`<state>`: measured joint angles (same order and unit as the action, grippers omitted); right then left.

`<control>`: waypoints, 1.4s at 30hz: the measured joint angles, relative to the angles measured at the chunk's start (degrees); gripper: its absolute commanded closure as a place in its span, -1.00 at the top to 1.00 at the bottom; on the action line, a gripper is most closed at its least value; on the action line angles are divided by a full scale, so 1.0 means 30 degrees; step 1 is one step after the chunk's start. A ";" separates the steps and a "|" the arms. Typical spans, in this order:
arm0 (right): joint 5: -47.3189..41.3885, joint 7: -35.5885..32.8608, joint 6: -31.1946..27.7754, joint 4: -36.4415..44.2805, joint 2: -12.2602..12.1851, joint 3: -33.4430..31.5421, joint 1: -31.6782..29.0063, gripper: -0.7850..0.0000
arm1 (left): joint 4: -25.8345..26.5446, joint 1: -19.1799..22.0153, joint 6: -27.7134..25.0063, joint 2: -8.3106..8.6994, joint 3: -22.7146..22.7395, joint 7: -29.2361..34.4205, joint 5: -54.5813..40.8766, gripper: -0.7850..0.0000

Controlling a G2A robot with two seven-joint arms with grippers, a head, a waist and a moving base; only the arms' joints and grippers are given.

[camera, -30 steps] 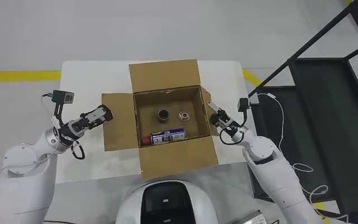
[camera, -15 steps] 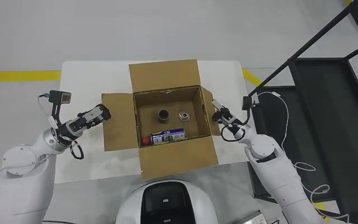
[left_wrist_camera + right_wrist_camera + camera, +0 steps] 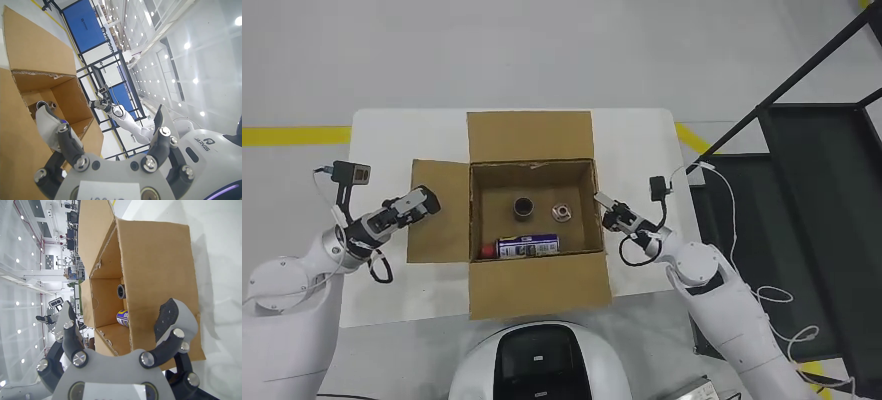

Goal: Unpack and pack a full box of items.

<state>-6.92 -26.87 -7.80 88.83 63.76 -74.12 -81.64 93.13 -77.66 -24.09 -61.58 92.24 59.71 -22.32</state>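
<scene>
Sliding over, the box [image 3: 582,238] now sits closer to the left edge of the table [image 3: 392,150] than half a second ago. The right gripper [image 3: 607,213] has followed it in and is tight against the box's right wall. The left gripper [image 3: 428,203] has not budged and hangs over the outer edge of the left flap [image 3: 439,212].

The box stands mid-table, open side up. Its far flap [image 3: 530,135] lies out flat and its near flap [image 3: 540,285] reaches toward the table's near edge.

Inside, the spray can [image 3: 529,244] lies on its side against the near wall. Its long axis runs parallel to the table's near edge, and its red cap [image 3: 488,251] points toward the left wall. Beyond it, apart from each other, are a short dark cylinder [image 3: 525,207] standing mouth up and a small metal fitting [image 3: 561,211], round and flanged with a hole through its centre.

Both grippers are released, fingers spread wide and holding nothing. In the right wrist view the right flap [image 3: 160,275] runs up between the spread fingers. Whether either finger presses on it, I cannot tell. That same flap cuts off most of the can, leaving only its end showing. In the left wrist view a padded finger [image 3: 47,121] hides part of the cylinder.
</scene>
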 measured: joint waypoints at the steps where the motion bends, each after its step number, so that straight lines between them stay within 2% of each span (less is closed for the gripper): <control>1: 0.0049 -0.0136 0.0123 0.0180 -0.0011 -0.0006 -0.0105 1.00 | -0.0081 0.0039 0.0033 0.0017 -0.0012 0.0015 0.0018 1.00; 6: 0.0312 -0.0229 0.0211 0.0898 -0.0062 -0.0268 -0.0477 1.00 | -0.0533 0.0275 0.0085 0.0066 -0.0102 0.0017 -0.0173 1.00; 11: 0.0915 0.0794 -0.0346 0.2337 -0.0180 -0.1359 -0.1065 1.00 | -0.1128 0.0673 -0.0716 0.0121 -0.0012 0.0141 -0.0547 1.00; 16: 0.2438 0.0450 -0.0384 0.4570 -0.0313 -0.1906 -0.1166 1.00 | -0.2203 0.1575 -0.1003 0.0318 0.0090 0.2097 -0.0929 1.00; 18: 0.3307 -0.0162 -0.0044 0.5243 -0.0336 -0.1587 -0.0897 1.00 | -0.2680 0.2071 -0.0889 0.0443 0.0144 0.3676 -0.1348 1.00; 21: 0.6182 -0.1201 0.1393 0.6041 -0.0367 -0.0512 -0.0057 1.00 | -0.3405 0.2810 -0.1179 0.0645 0.0263 0.5618 -0.1234 1.00; 25: 1.0908 -0.2349 0.4180 0.6352 -0.0176 0.2070 0.1385 1.00 | -0.3234 0.3341 -0.0719 0.0963 0.0124 0.6113 -0.0359 1.00; 28: 1.2239 -0.3091 0.5378 0.5958 0.0009 0.3376 0.2433 1.00 | -0.3338 0.3576 -0.0535 0.1178 0.0074 0.6292 -0.0311 1.00; 32: 1.2484 -0.3567 0.5988 0.5536 0.0187 0.4185 0.3249 1.00 | -0.3482 0.3748 -0.0472 0.1322 -0.0024 0.6356 -0.0419 1.00; 42: 1.2438 -0.3583 0.5978 0.5535 0.0188 0.4182 0.3254 1.00 | -0.3475 0.3740 -0.0475 0.1315 -0.0020 0.6352 -0.0415 1.00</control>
<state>30.39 -37.62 10.13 105.44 64.33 -61.57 -71.87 82.70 -66.44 -25.52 -57.64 92.18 78.77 -23.57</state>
